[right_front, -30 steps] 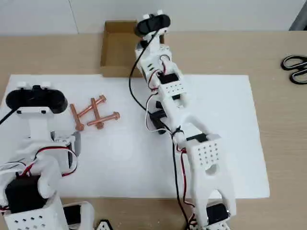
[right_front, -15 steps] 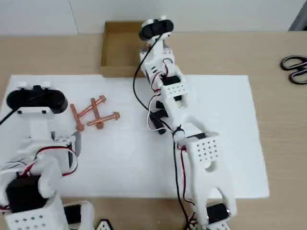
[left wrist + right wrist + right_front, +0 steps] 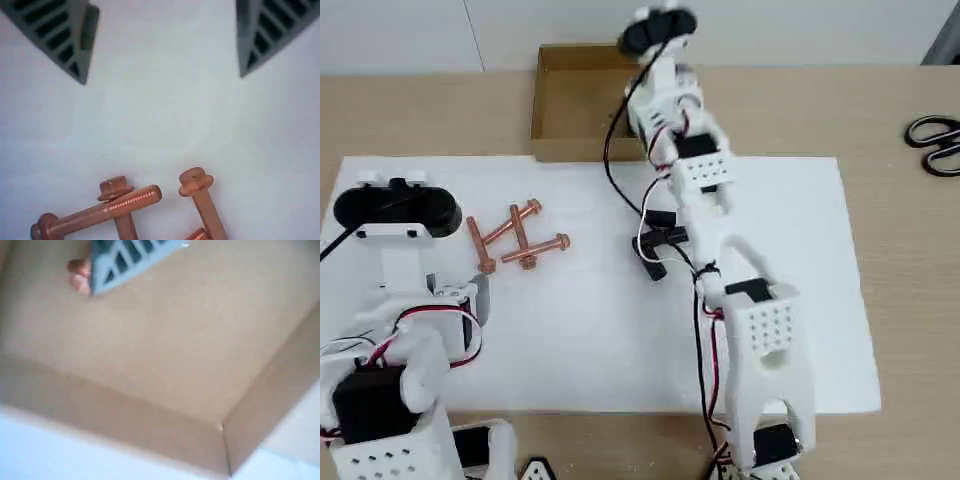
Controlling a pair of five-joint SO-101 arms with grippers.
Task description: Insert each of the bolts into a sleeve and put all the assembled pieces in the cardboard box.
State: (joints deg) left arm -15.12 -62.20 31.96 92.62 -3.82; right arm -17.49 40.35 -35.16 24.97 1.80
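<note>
Several copper bolts (image 3: 516, 237) lie crossed on the white sheet (image 3: 580, 320) just beside the left gripper (image 3: 162, 77), its jaws spread. The right gripper (image 3: 87, 277) hangs over the cardboard box (image 3: 100, 405), a copper piece (image 3: 75, 274) close against it; whether it is held cannot be told. Release low, clear of the walls

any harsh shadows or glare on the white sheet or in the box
High view: the white sheet is evenly lit, with no glare and only faint soft shadows beside the bolts. Left wrist view: a thin bright glint runs along the thread of one bolt; the sheet around it is even. Right wrist view: the cardboard box has an evenly lit floor and a slightly darker wall, with no hard shadow.
</note>
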